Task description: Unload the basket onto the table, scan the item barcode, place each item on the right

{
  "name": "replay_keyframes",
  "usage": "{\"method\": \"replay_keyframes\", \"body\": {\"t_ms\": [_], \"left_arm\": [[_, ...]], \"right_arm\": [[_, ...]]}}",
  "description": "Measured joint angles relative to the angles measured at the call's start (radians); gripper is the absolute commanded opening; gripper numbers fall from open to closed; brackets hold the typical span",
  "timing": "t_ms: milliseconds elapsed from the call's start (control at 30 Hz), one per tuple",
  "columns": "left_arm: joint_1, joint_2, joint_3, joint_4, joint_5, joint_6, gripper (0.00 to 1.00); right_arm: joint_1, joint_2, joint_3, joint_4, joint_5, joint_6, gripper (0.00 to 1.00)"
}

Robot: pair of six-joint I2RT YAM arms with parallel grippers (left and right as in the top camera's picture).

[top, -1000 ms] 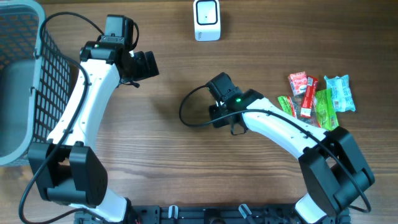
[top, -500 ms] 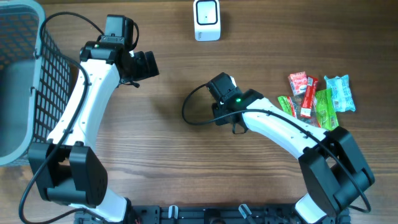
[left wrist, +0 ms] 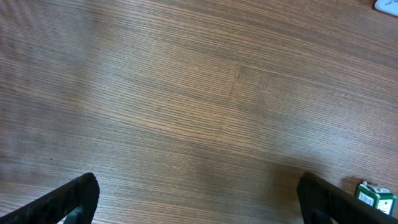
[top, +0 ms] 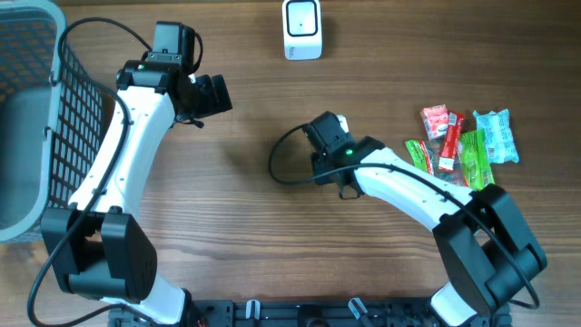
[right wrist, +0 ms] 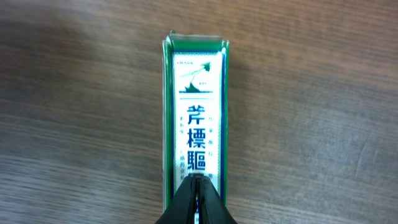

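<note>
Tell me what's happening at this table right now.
The right pincer is shut and empty over a green box on the table, short of the white scanner. The left pincer hangs open and empty. Snack packets lie on the right, a basket on the left.

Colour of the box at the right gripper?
The box is green, its white front printed in dark blue; the right wrist view shows it best.

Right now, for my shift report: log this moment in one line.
left pincer: open | right pincer: shut and empty over green box | scanner: not reached
</note>
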Motion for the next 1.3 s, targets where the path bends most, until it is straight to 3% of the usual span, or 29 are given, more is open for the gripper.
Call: {"method": "replay_keyframes", "body": {"t_ms": [500, 1300], "left_arm": [[0.000, 0.000, 0.000, 0.000, 0.000, 0.000, 1.00], [0.000, 0.000, 0.000, 0.000, 0.000, 0.000, 1.00]], "right_arm": [[-0.104, 0.000, -0.002, 0.020, -0.027, 0.002, 0.05], [-0.103, -0.042, -0.012, 0.023, -0.145, -0.055, 0.07]]}}
